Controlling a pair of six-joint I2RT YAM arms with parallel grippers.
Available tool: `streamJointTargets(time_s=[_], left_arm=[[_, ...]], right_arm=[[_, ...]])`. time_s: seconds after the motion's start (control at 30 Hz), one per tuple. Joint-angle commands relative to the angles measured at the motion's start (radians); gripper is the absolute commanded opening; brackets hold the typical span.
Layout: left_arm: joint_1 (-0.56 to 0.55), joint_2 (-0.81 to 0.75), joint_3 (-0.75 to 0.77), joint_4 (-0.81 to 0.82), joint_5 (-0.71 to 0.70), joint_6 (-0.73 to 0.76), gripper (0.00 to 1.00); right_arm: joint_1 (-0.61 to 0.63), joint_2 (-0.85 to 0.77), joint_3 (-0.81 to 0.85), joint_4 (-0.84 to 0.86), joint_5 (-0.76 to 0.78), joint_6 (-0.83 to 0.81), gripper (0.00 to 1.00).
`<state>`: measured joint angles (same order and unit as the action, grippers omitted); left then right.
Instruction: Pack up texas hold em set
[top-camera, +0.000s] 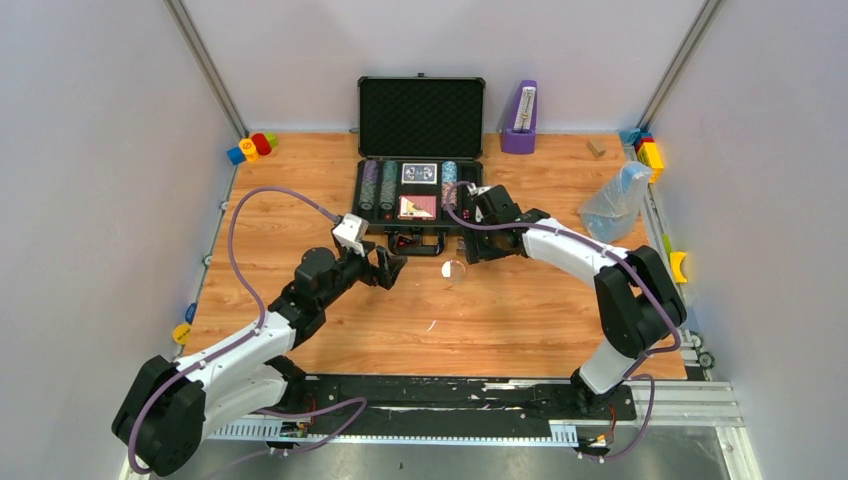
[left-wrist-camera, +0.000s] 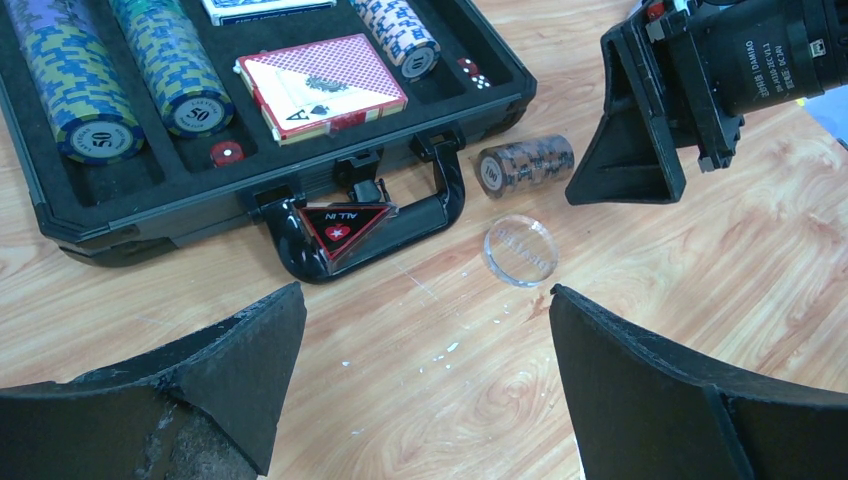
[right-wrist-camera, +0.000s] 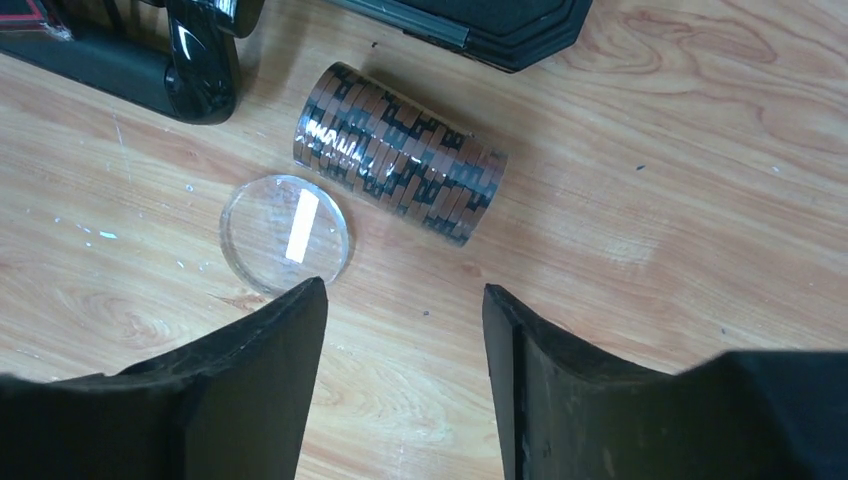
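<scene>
Brown-and-black poker chips (right-wrist-camera: 400, 155), stacked in a short roll, lie on their side on the wooden surface (right-wrist-camera: 650, 200). They are just in front of the open briefcase (top-camera: 420, 117), next to its handle (left-wrist-camera: 450, 192) and just beside a clear disc (right-wrist-camera: 285, 232). The right gripper (right-wrist-camera: 400, 300) hangs over the roll, fingers apart and empty. The left gripper (left-wrist-camera: 425, 300), also spread and empty, sits in front of the briefcase handle. Inside the briefcase lie more chip rolls (left-wrist-camera: 170, 60) and a red deck (left-wrist-camera: 320, 88).

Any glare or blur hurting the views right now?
Right wrist: white glare streaks on the chip roll, bright bar reflected in the clear disc. Left wrist: sharp, sheen on the handle, the 50 on cased chips readable. Top external: even light, soft shadows, no motion blur.
</scene>
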<state>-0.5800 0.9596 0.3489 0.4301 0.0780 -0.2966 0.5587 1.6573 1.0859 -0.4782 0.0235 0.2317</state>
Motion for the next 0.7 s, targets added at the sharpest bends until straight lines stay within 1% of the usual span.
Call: streamJointTargets(time_s=[0.0, 0.03, 0.07, 0.1, 0.13, 0.17, 0.23, 0.33, 0.47, 0.57, 0.67], left_arm=[[0.002, 0.002, 0.032, 0.039, 0.009, 0.019, 0.98], [0.002, 0.003, 0.032, 0.040, 0.009, 0.019, 0.98], [0.002, 0.004, 0.032, 0.041, 0.009, 0.019, 0.98], [0.002, 0.005, 0.032, 0.041, 0.010, 0.019, 0.98], [0.002, 0.005, 0.033, 0.042, 0.011, 0.019, 0.98], [0.002, 0.006, 0.033, 0.042, 0.010, 0.020, 0.98], [0.002, 0.007, 0.033, 0.042, 0.010, 0.021, 0.98], [0.002, 0.007, 0.032, 0.042, 0.011, 0.021, 0.98], [0.002, 0.007, 0.032, 0.041, 0.011, 0.020, 0.98], [0.002, 0.007, 0.032, 0.041, 0.012, 0.021, 0.98], [0.002, 0.006, 0.033, 0.039, 0.013, 0.021, 0.98]], right_arm=[[-0.002, 0.001, 0.056, 0.007, -0.004, -0.006, 0.65], [-0.003, 0.003, 0.063, 0.005, 0.009, 0.004, 0.72], [-0.003, 0.002, 0.069, 0.004, 0.023, 0.021, 0.87], [-0.003, 0.001, 0.074, 0.004, 0.029, 0.037, 0.94], [-0.003, 0.005, 0.081, 0.004, 0.028, 0.053, 0.99], [-0.003, 0.010, 0.089, 0.005, 0.028, 0.076, 1.00], [-0.001, 0.031, 0.106, 0.005, 0.045, 0.137, 1.00], [0.009, 0.086, 0.140, -0.013, 0.128, 0.248, 1.00], [0.031, 0.164, 0.186, -0.029, 0.190, 0.319, 0.98], [0.041, 0.199, 0.200, -0.030, 0.213, 0.346, 0.93], [0.041, 0.212, 0.203, -0.031, 0.226, 0.351, 0.82]])
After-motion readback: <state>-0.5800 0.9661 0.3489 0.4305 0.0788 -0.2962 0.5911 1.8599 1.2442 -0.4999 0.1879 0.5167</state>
